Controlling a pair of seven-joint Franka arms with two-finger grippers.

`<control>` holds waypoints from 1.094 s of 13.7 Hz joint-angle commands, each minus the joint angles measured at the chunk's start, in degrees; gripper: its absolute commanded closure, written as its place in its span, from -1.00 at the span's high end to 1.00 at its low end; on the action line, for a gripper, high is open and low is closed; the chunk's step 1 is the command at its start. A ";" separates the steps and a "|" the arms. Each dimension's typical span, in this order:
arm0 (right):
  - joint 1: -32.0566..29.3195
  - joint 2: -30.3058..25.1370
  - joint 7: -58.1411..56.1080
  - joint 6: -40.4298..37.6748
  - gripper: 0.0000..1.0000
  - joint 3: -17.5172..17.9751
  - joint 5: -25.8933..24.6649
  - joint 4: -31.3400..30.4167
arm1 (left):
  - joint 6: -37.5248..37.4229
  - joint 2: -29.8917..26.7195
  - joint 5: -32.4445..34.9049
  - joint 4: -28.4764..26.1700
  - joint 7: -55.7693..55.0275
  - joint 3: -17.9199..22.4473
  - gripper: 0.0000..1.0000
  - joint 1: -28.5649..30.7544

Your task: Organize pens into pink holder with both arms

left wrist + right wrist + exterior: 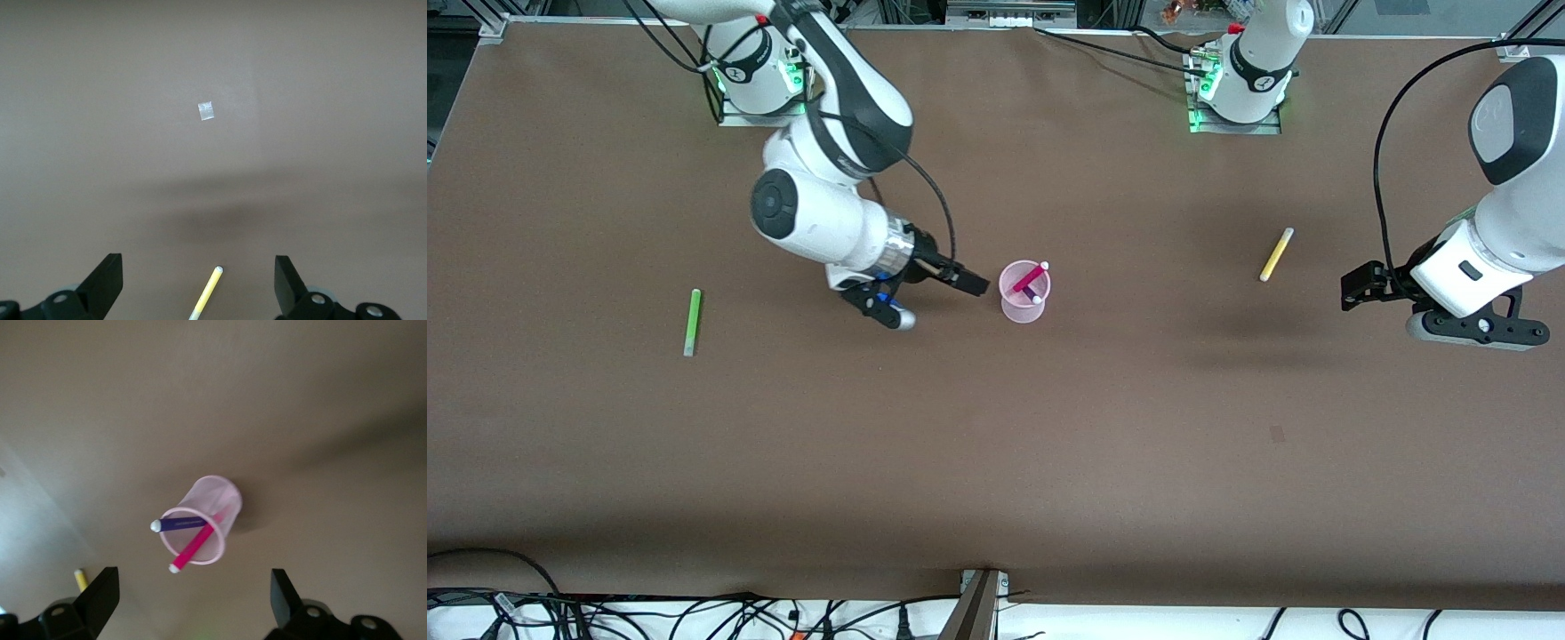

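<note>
While both pincers — left pincer (199,283), right pincer (190,597) — gape empty, yellow pen (205,295) is cropped.

Pink holder (1024,300) stands upright mid-table with the magenta pen (1031,278) and purple pen (1031,294) leaning inside, tips poking past the rim. Green pen (692,322) lies flat toward the right arm's end, yellow pen (1276,254) flat toward the left arm's end.
</note>
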 commanded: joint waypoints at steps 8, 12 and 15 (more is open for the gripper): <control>0.26 -15.06 -24.91 -29.95 1.00 -20.10 -14.31 5.92 | -1.03 0.40 0.79 1.50 -0.04 -0.18 1.00 -0.12; 0.35 -22.37 -36.96 -30.57 1.00 -24.40 -19.86 0.56 | -1.03 0.49 0.96 1.50 -0.66 -0.18 1.00 -0.12; 0.35 -23.53 -42.24 -31.27 1.00 -26.51 -22.41 -0.15 | -1.03 0.49 0.96 1.50 -0.75 -0.18 1.00 -0.12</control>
